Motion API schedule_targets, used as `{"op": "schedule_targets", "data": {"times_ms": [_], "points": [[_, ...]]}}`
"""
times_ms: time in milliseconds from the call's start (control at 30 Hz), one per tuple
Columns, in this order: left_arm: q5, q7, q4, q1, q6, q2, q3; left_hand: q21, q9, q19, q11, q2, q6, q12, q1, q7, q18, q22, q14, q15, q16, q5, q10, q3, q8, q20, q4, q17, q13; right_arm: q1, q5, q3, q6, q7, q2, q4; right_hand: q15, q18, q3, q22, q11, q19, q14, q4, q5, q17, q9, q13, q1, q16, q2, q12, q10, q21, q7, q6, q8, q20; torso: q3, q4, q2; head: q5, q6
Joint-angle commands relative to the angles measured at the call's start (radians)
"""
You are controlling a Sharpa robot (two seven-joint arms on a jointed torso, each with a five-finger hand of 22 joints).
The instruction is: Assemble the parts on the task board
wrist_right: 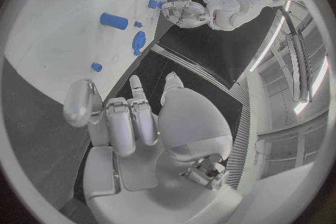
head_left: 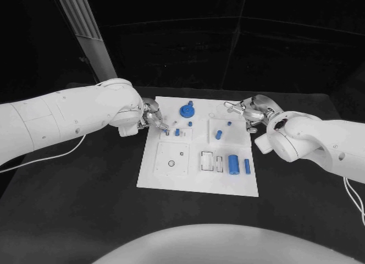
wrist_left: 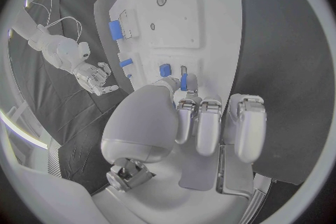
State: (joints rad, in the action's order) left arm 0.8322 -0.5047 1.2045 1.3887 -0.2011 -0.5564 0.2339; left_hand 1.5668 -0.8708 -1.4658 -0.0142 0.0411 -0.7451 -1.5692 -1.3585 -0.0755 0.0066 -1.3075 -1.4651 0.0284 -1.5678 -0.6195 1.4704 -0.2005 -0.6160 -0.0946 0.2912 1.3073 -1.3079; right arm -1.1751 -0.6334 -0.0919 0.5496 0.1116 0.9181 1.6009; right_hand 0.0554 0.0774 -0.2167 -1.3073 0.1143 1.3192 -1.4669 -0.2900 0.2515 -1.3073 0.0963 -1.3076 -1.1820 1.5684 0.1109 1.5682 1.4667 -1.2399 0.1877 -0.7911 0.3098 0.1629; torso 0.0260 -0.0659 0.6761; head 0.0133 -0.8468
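Black table (head_left: pixel 87 220), white task board (head_left: pixel 194 181) midway, blue parts across it.
Left hand (head_left: pixel 153 122) pinches a small blue part (wrist_left: pixel 184 82) at the board's far-left edge; seating it seems next. Right hand (head_left: pixel 250 113) hovers far-right, fingers curled, empty.

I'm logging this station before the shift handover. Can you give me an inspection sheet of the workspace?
Surface: black table, bare around the plate.
Job's things: white task board mid-table; blue parts lying on it, a round blue part near its far edge.
Clutter: nothing seen.
Hands: left hand pinches a small blue part at the board's left edge; right hand holds nothing.
Cables: white cable under the left arm.
Surroundings: dark.
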Motion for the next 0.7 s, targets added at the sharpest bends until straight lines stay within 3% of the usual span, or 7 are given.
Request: {"op": "schedule_targets", "data": {"times_ms": [33, 700], "points": [[0.009, 0.024, 0.0, 0.0, -0.017, 0.001, 0.0, 0.004, 0.0, -0.105, 0.0, 0.005, 0.001, -0.002, 0.008, 0.002, -0.007, -0.263, -0.106, 0.004, -0.003, -0.005, 0.1, -0.009, 0.001, 0.008, 0.001, 0.263, -0.263, -0.001, -0.003, 0.0, 0.007, -0.009, 0.0, 0.003, -0.005, 0.014, -0.005, -0.089, -0.001, -0.004, -0.104, 0.0, 0.003, -0.263, 0.002, -0.263, -0.011, 0.002, 0.0, 0.003, 0.104, 0.004, 0.0, 0.003, 0.007, -0.004, -0.0001, 0.0002, 0.0, 0.004, 0.0], [-0.013, 0.009, -0.018, -0.002, -0.075, 0.017, 0.0, 0.004, 0.0, -0.105, -0.002, 0.012, 0.008, -0.002, 0.015, -0.001, -0.007, -0.263, -0.106, 0.002, -0.003, -0.001, 0.1, -0.017, 0.003, 0.008, 0.001, 0.263, -0.263, -0.001, -0.003, 0.0, 0.007, -0.007, -0.001, 0.001, -0.005, 0.014, -0.006, -0.089, -0.001, -0.004, -0.104, 0.0, 0.004, -0.263, 0.002, -0.263, -0.011, 0.002, 0.0, 0.003, 0.104, 0.005, 0.0, 0.003, 0.008, -0.004, -0.0005, 0.0001, 0.0, 0.004, 0.0]]}}
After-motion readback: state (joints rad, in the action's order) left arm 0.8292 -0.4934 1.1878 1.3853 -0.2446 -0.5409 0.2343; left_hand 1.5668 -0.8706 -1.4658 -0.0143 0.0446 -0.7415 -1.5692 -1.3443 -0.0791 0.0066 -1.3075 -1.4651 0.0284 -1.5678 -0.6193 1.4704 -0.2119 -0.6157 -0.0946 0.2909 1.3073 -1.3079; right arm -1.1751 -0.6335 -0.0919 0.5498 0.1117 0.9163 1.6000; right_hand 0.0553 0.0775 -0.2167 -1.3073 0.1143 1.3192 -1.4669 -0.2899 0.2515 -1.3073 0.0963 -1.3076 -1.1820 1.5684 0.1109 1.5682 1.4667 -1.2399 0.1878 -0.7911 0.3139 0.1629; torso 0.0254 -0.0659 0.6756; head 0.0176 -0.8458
